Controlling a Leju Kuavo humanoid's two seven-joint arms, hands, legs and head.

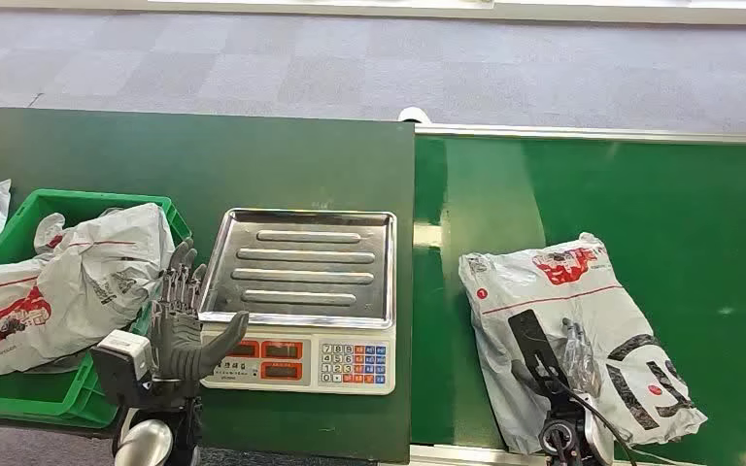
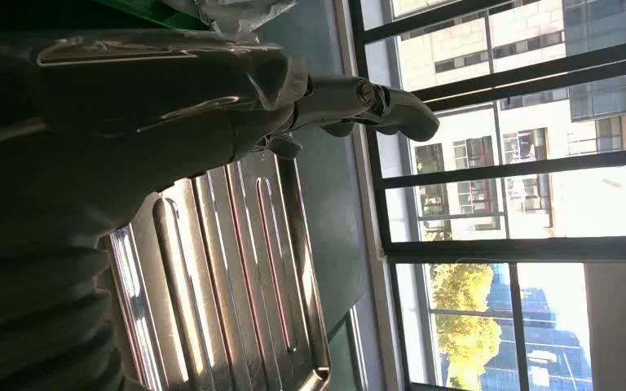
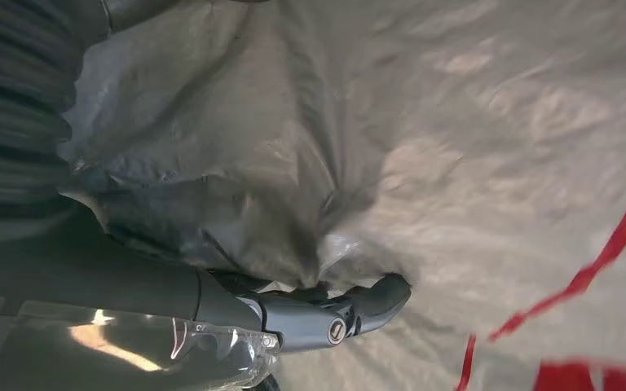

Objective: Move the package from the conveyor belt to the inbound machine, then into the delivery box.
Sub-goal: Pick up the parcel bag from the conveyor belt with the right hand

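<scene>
Grey-white crumpled plastic mailer bag point(image 1: 573, 330) looks soft, light, slippery; right hand point(image 1: 554, 364) fingers point(image 3: 375, 297) pinch a bunched fold; left hand point(image 1: 183, 325) released.

Grey carpet tiles point(image 1: 350, 68) in slightly varying shades cover the floor from nine o'clock through twelve to three o'clock of the head view. A pale strip point(image 1: 544, 10) runs along its far edge at twelve o'clock. In the left wrist view, tall windows with dark frames point(image 2: 489, 244) let in bright daylight; beyond the glass stand pale buildings point(image 2: 538, 49) and a yellow-green tree point(image 2: 465, 326).
</scene>
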